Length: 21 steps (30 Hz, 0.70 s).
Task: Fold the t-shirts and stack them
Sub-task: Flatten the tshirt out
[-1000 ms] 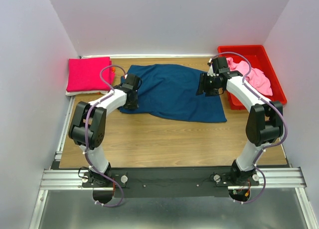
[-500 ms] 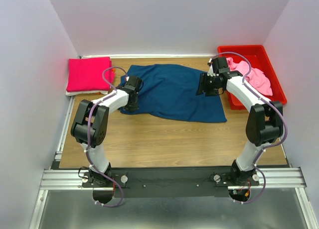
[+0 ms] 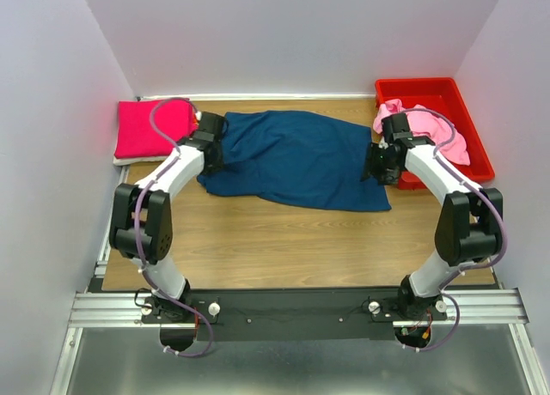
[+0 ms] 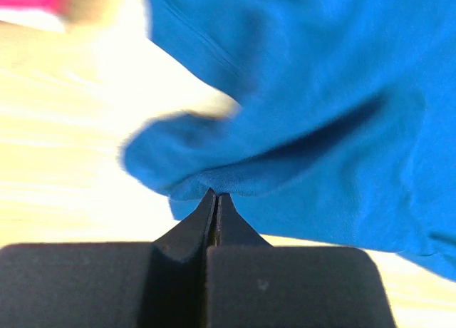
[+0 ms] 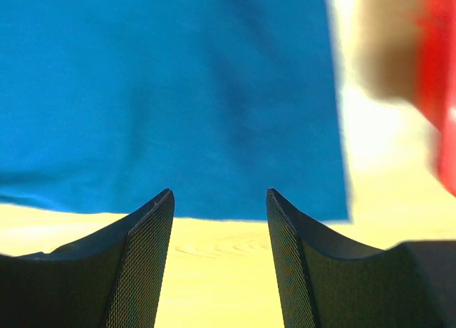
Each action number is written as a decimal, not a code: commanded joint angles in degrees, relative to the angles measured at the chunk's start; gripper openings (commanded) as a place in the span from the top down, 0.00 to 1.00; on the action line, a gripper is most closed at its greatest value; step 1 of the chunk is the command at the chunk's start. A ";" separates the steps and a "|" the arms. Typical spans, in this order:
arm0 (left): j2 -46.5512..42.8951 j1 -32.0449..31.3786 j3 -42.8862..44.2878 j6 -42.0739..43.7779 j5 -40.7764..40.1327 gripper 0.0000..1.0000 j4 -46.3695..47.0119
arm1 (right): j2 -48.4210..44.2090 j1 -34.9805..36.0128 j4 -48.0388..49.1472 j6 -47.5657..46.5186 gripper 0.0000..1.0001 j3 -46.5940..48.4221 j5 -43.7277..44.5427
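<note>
While the navy t-shirt (image 3: 296, 159) lies spread across the far half of the table (image 3: 284, 240), between the folded magenta t-shirt (image 3: 153, 127) at the far left and the light pink t-shirt (image 3: 434, 129) heaped in the red bin (image 3: 418, 83) at the right, the arms stand at its opposite ends. The left gripper (image 4: 215, 194) has its jaws pressed together with a tented ridge of the shirt's left edge caught at the tips (a thin bite, by the look of it). The right gripper (image 5: 219, 194) is spread wide and holds nothing, poised above the shirt's near right corner, the hem showing between its fingers. The step in hand looks like taking hold of both ends so the cloth can be folded. To do it well, the right arm should drop straight onto the hem and close on the corner itself, not the middle of the panel. Both ends should then rise together, taut enough to avoid a skewed crease, and gently enough that the left's slim pinch does not slip.
</note>
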 commanded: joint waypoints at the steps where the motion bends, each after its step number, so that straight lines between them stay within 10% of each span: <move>1: -5.78 4.94 0.75 -1.52 1.19 1.00 1.27 | -3.50 -3.10 -4.63 3.56 0.38 -3.65 6.89; 11: -13.62 14.72 -6.20 -1.44 10.59 1.00 7.69 | -2.19 -6.01 -5.34 6.20 0.39 -8.93 6.64; 21: -12.30 16.12 -6.64 -1.62 14.73 1.00 9.09 | -0.25 -5.75 -4.72 -2.67 0.40 -7.96 -14.53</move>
